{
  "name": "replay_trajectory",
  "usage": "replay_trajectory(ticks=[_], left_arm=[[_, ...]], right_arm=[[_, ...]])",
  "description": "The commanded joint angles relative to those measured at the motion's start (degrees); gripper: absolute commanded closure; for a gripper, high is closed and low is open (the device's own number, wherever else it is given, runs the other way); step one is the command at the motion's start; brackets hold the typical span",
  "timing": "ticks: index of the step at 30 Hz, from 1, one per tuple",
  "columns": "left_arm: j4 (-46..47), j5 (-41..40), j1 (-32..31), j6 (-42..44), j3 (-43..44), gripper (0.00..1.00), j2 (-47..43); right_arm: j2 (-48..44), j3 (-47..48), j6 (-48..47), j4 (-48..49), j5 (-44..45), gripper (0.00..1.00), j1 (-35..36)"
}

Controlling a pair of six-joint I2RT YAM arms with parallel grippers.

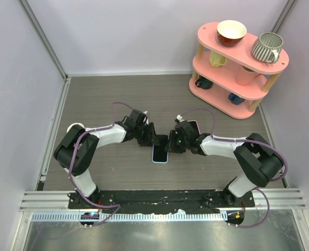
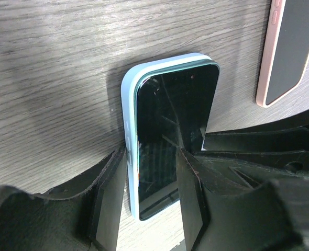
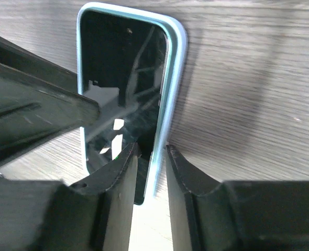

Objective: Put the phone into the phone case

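A black-screened phone (image 1: 160,151) lies face up on the wooden table inside a light blue phone case (image 1: 159,162). In the left wrist view the phone (image 2: 170,125) sits within the case's rim (image 2: 129,104), and a thin teal edge shows between them. My left gripper (image 1: 153,139) (image 2: 150,157) is open and straddles the case's left edge, with one finger outside and one over the screen. My right gripper (image 1: 170,144) (image 3: 152,149) is slightly open and straddles the right rim of the case (image 3: 176,78), with the phone's screen (image 3: 123,78) on its left.
A pink case with a dark inside (image 2: 288,47) lies just behind the right gripper (image 1: 194,125). A pink three-tier shelf (image 1: 238,78) with cups and mugs stands at the back right. White walls surround the table.
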Motion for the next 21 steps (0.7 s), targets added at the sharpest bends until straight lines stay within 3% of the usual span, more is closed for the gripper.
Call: replay_trajectory(ticks=[1,3,8,14,16,21], left_arm=[[-5.50,-0.96,-0.86,0.98,-0.30,0.53,-0.60],[-5.58,-1.23,-0.60,1.42,-0.39,0.53,-1.74],[-8.92,-1.93,1.07,3.88,1.01,0.52,-5.52],[-4.56,1.22,2.92,1.96,-1.18,0.52,-5.35],[-1.29,6.23,3.62,1.25,-2.14,0.52,-4.39],[-0.31,7.38,3.71,0.90,-1.71,0.56,-1.75]], right_arm=[[3.14,-2.18,-0.89,-4.76,7.46,0.60,1.15],[0.04,-0.69,-0.37,-4.50,2.89,0.57,-0.16],[-6.47,2.65,-0.71,-6.16,0.95,0.51,-4.38],[-2.44,6.87,-5.80,-6.52,0.69,0.42,-5.71],[-0.15,6.70,-5.90,-4.34,-0.19,0.39,-5.71],[2.48,5.38,-4.23,-1.07,-0.47,0.34,-5.01]])
